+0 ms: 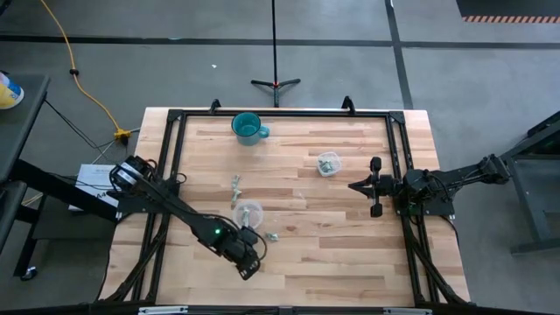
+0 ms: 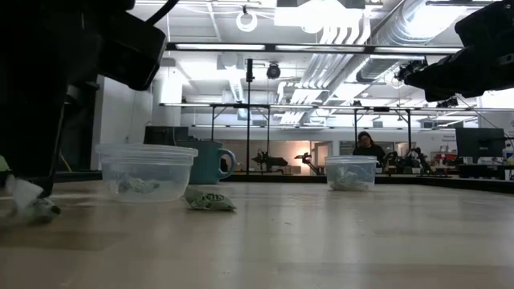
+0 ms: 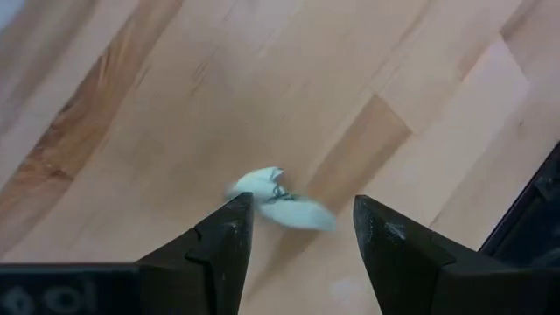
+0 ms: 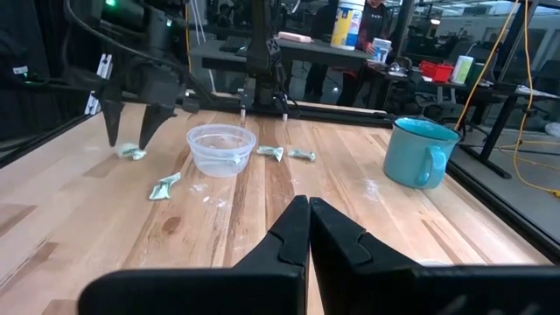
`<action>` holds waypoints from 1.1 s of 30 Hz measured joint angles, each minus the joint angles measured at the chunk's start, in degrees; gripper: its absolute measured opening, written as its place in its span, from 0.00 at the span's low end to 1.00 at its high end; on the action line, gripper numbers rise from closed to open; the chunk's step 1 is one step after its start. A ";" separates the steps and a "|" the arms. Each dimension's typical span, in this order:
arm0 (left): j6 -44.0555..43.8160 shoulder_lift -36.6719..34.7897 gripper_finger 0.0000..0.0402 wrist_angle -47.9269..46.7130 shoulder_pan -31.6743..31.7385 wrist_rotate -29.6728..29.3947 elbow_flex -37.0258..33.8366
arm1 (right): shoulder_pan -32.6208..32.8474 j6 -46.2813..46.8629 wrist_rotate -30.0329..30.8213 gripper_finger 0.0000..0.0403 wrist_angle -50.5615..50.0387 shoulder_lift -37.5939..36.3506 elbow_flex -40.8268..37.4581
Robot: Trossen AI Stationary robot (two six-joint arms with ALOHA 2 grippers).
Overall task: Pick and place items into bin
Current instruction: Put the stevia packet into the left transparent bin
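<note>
Small pale green-grey items lie scattered on the wooden table. One item lies flat just beyond and between the fingertips of my left gripper, which is open and points down near the table's near edge. From the right wrist view its fingers stand just above that item on either side. Other items lie around a clear bowl. A second clear bowl holds several items. My right gripper is shut and hovers at the table's right side.
A teal cup stands near the far edge. A black frame runs around the tabletop. One item lies in front of the near bowl. A person sits far behind the table.
</note>
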 joint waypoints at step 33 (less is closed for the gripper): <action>-0.25 1.64 0.58 -4.82 1.47 9.49 -0.17 | 0.00 0.00 -0.01 0.01 -0.35 0.00 0.00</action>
